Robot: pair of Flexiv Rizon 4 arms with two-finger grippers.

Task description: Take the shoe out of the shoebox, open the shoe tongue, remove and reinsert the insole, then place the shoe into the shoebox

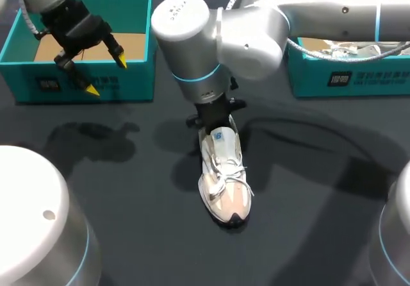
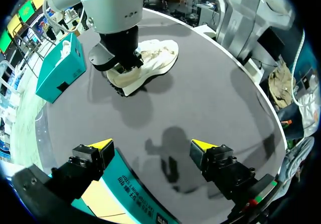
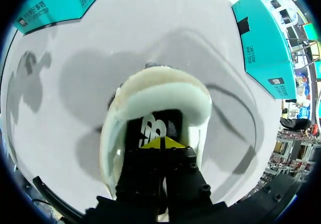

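Right jaws buried in shoe [image 1: 224, 183] opening, grip unreadable; left jaws spread, hovering over box [image 1: 134, 81] edge.

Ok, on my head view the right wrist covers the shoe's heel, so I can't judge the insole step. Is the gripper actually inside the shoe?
Observer: Yes. The right wrist view shows the right gripper down inside the opening of the shoe.
Operator: Is the insole in there?
Observer: Yes, a dark insole lies in the shoe, directly under the gripper.
Operator: Is the shoe lifted at all?
Observer: It doesn't look lifted. In the left wrist view its sole appears to rest flat on the table.
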